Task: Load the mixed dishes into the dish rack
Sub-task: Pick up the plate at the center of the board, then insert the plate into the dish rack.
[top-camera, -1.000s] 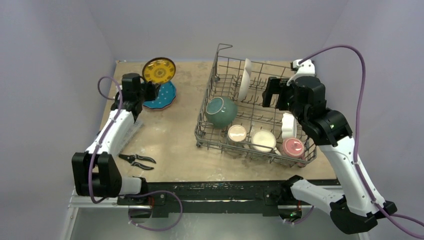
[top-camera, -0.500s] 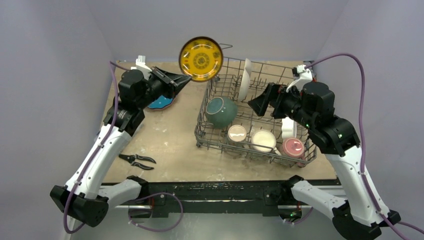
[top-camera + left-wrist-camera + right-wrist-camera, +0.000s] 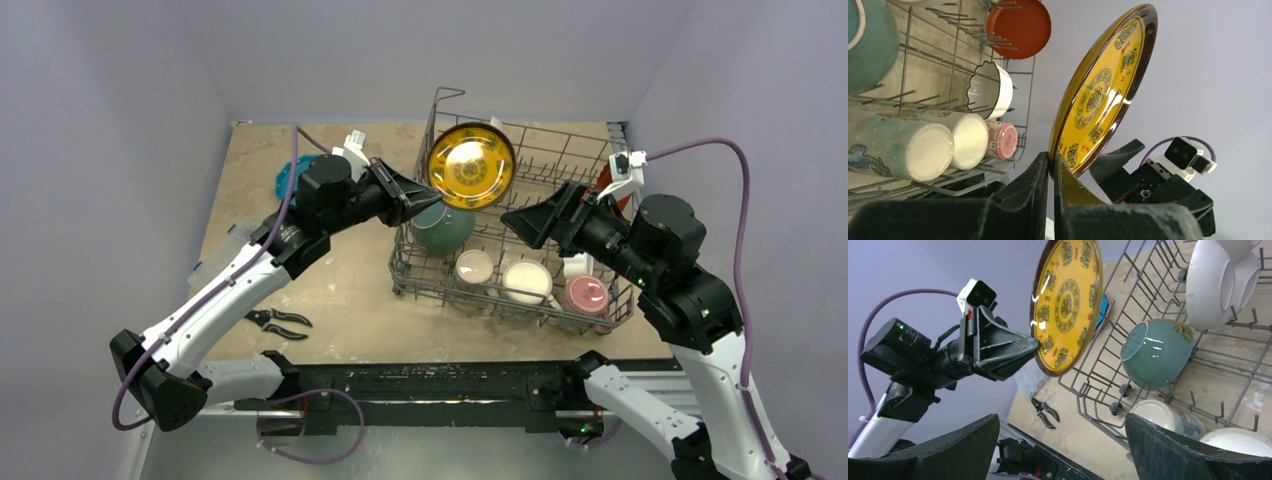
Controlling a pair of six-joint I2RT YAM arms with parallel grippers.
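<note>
My left gripper (image 3: pixel 432 195) is shut on the lower rim of a yellow patterned plate (image 3: pixel 471 166) and holds it upright in the air above the left part of the grey wire dish rack (image 3: pixel 600 310). The left wrist view shows the fingers (image 3: pixel 1040 172) pinching the plate (image 3: pixel 1103 95). My right gripper (image 3: pixel 520 220) is open and empty, over the rack just right of the plate (image 3: pixel 1066 305). In the rack lie a teal bowl (image 3: pixel 442 226), two cream mugs (image 3: pixel 474 267), a pink mug (image 3: pixel 586 295), a small white bowl (image 3: pixel 576 262), a white plate (image 3: pixel 1208 285) and a red plate (image 3: pixel 1018 27).
A blue plate (image 3: pixel 290 172) lies on the table at the far left, partly behind my left arm. Black-handled pliers (image 3: pixel 275 320) lie near the front left edge. A clear plastic box (image 3: pixel 225 250) sits under my left arm. Walls close in on three sides.
My left arm has swung right, carrying the yellow plate from over the blue plate to above the rack. My right gripper has turned to face the plate with its fingers spread.
</note>
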